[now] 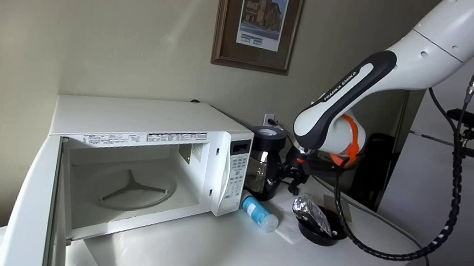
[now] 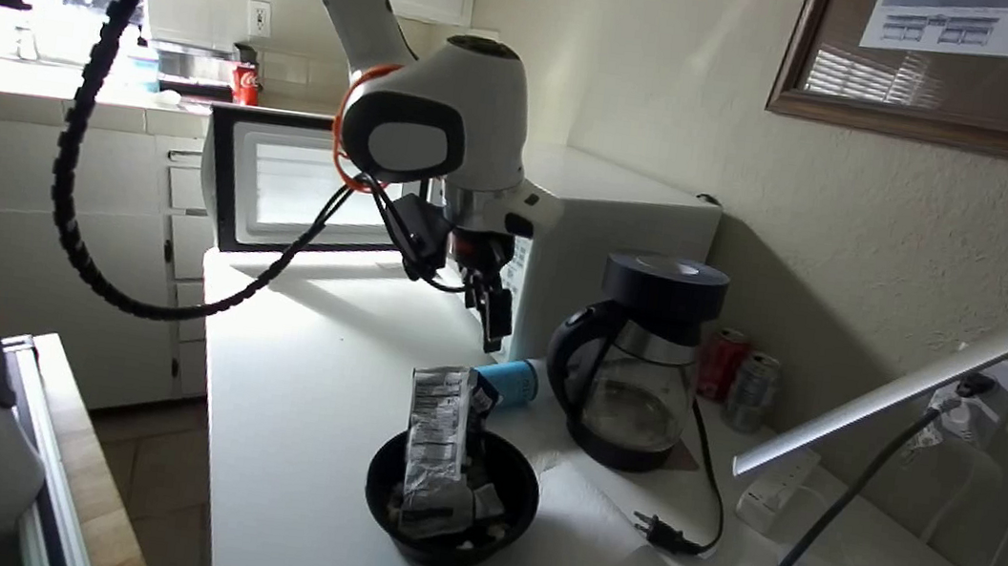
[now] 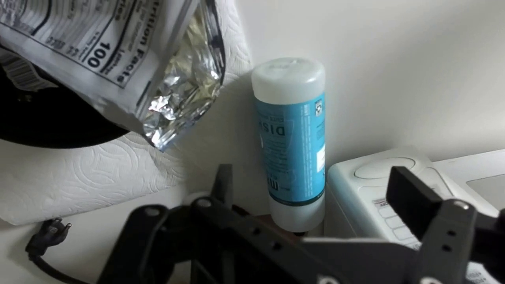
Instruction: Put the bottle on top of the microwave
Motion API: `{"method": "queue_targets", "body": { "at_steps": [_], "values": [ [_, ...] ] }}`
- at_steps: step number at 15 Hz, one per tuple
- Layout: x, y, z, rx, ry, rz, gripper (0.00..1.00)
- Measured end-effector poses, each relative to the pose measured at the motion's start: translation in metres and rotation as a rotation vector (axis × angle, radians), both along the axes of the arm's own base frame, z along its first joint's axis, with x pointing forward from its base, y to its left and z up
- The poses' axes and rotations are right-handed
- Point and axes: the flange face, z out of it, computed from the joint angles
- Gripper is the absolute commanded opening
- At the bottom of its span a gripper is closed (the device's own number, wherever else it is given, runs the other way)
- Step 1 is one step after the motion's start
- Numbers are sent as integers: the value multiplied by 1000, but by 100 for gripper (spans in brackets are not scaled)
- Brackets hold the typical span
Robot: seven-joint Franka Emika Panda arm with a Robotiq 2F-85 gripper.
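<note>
The bottle (image 1: 257, 211) with a blue label and pale clear ends lies on its side on the table, against the microwave's control-panel corner. It also shows in an exterior view (image 2: 509, 383), partly hidden by a foil bag, and in the wrist view (image 3: 294, 146). The white microwave (image 1: 140, 118) stands with its door open and its flat top bare; it is partly behind the arm in an exterior view (image 2: 631, 188). My gripper (image 2: 494, 335) is open and empty, above the bottle. In the wrist view its fingers (image 3: 315, 179) stand wide apart, with the bottle's lower part seen between them.
A kettle (image 2: 643, 367) stands close beside the bottle and gripper. A black bowl (image 2: 443, 559) holds a silver foil bag (image 2: 437, 448). A power plug (image 2: 665, 534), a lamp (image 2: 924, 383) and two cans are nearby. The open microwave door (image 1: 29, 214) sticks out forward.
</note>
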Motion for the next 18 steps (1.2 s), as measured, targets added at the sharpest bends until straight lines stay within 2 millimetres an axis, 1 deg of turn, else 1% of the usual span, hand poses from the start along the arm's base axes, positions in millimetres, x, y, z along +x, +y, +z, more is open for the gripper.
{"method": "queue_targets", "body": {
  "at_steps": [3, 5, 9, 13, 15, 18],
  "values": [
    [3, -2, 1, -18, -23, -4, 100],
    [9, -1, -7, -41, -48, -10, 100],
    [27, 6, -36, -76, -76, -22, 100],
    [47, 17, -68, -105, -88, 36, 100],
    [51, 15, -87, -118, -67, 78, 100],
    [51, 2, -113, -166, -32, 138, 100]
  ]
}}
